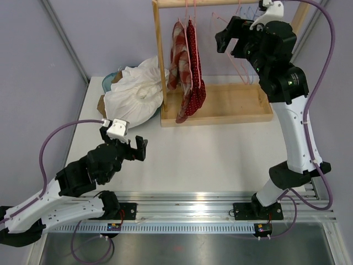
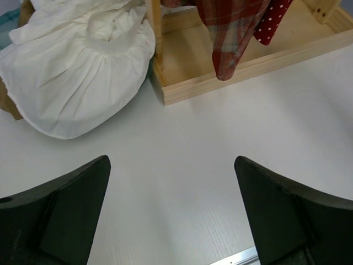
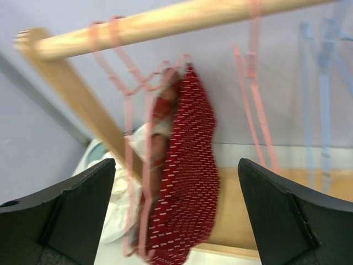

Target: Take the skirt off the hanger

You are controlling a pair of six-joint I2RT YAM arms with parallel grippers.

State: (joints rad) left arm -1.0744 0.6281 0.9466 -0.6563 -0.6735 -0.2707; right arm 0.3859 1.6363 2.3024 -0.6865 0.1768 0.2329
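I read the near half of the worktop (image 1: 220, 160) as open passage, from the left end effector (image 1: 132, 148) across to the right edge. At far left, a white garment pile (image 1: 135, 94) lies against the rack upright (image 1: 161, 61) and blocks that corner. The raised rack base (image 1: 242, 107) borders the far side. Under the rail (image 3: 165, 25), the red dotted skirt (image 3: 190, 182) and a plaid garment (image 1: 177, 52) fill the left span. A gap separates them from a bare pink hanger (image 3: 252, 66), with blue hangers (image 3: 325, 110) further right.

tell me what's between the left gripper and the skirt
Bare table, then the wooden base rim; the left wrist view shows it.
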